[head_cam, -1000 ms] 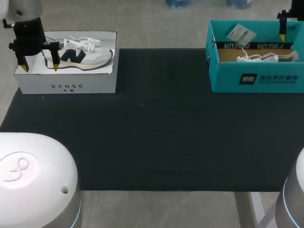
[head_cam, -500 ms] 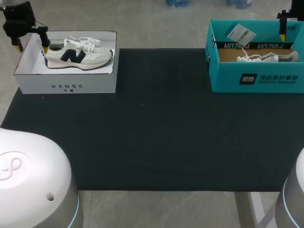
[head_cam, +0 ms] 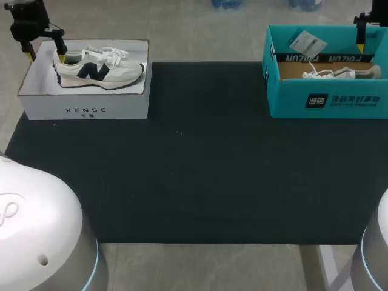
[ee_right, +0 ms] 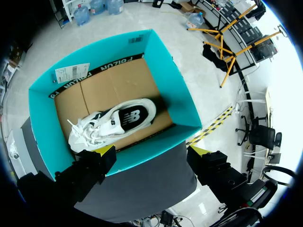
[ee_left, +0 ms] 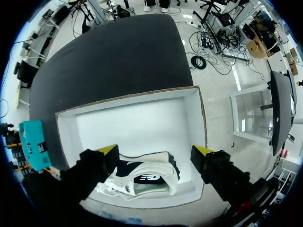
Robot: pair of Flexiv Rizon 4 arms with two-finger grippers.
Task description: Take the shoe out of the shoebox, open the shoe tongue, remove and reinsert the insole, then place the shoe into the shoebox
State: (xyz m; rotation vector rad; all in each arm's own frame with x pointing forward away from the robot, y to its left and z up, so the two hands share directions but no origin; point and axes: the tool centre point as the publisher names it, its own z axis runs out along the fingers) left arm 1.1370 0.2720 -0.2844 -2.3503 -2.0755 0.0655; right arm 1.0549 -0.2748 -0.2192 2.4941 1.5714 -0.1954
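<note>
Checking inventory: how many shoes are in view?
2. A white-and-navy shoe lies in the white shoebox on the left; a pale shoe lies in the teal shoebox on the right. None seems hidden.

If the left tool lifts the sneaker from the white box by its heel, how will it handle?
The sneaker looks light, with a soft upper that may squash. Held at the heel, it will likely tip toe-down. Loose laces may drag on the white box.
</note>
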